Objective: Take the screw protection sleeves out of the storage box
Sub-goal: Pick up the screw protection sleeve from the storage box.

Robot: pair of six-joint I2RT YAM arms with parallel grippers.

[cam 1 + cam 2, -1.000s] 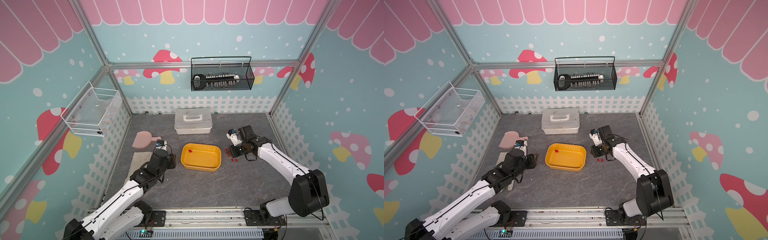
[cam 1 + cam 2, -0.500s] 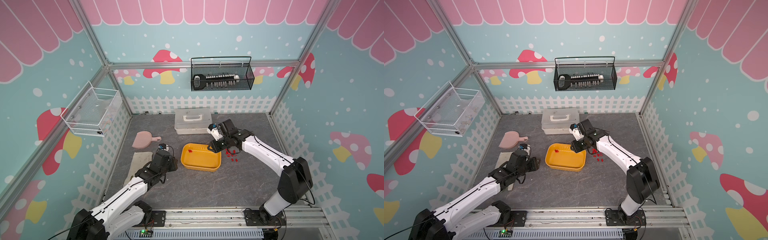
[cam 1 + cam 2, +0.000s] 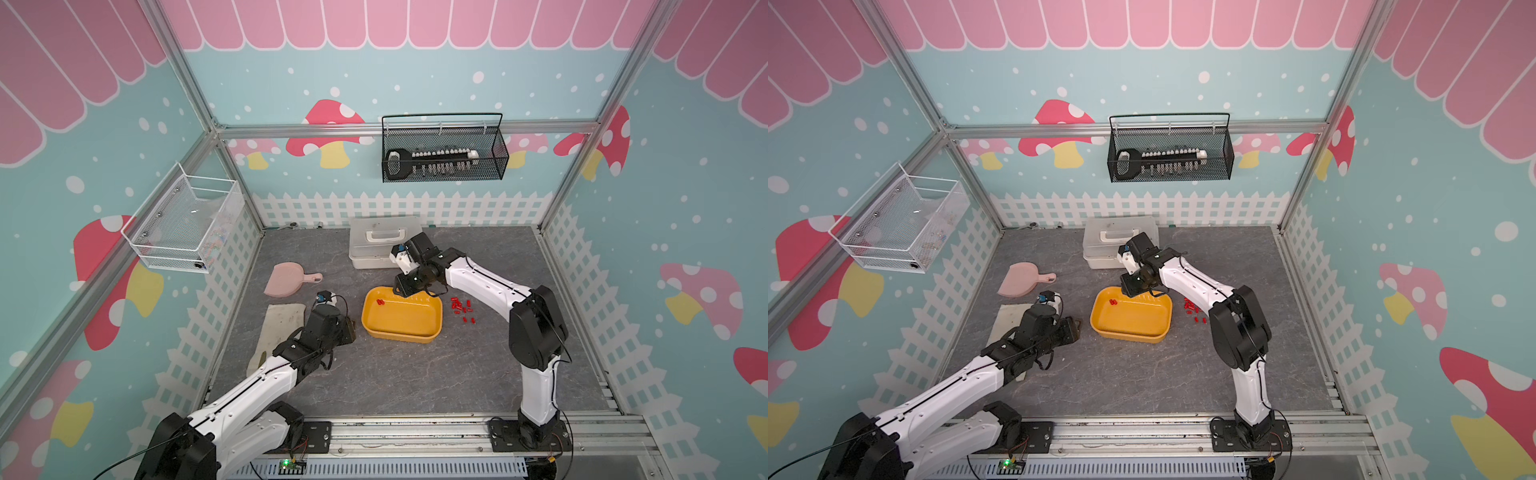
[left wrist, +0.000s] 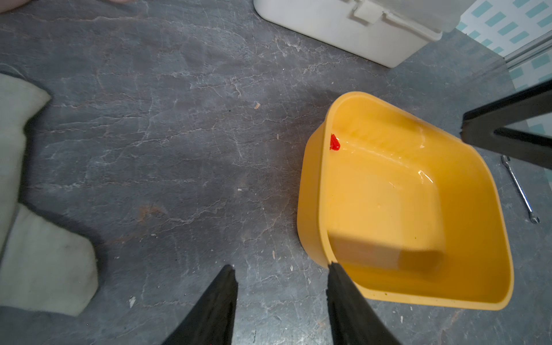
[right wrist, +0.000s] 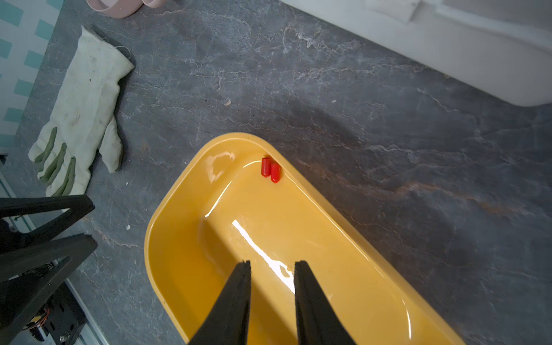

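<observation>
The yellow storage box point(image 3: 399, 335) point(image 3: 1128, 335) sits mid-table. Two red screw protection sleeves point(image 3: 380, 302) point(image 3: 1112, 302) point(image 5: 270, 170) lie side by side in its far left corner; the left wrist view shows them as one red spot point(image 4: 334, 142). Several more sleeves point(image 3: 462, 308) point(image 3: 1194, 309) lie on the table right of the box. My right gripper point(image 3: 405, 291) point(image 5: 272, 263) hovers over the box's far edge, open by a narrow gap, holding nothing. My left gripper point(image 3: 351, 328) point(image 4: 282, 265) is open and empty beside the box's left wall point(image 4: 310, 179).
A white lidded case point(image 3: 382, 243) stands behind the box, close to the right wrist. A pink scoop point(image 3: 286, 279) and a white glove point(image 3: 280, 328) lie on the left. A small wrench point(image 4: 519, 191) lies right of the box. Wire baskets point(image 3: 442, 149) hang on the walls.
The right arm has swung left from the sleeves on the table to above the box's far edge, and its jaws have narrowed. The left gripper has come down slightly beside the box.
</observation>
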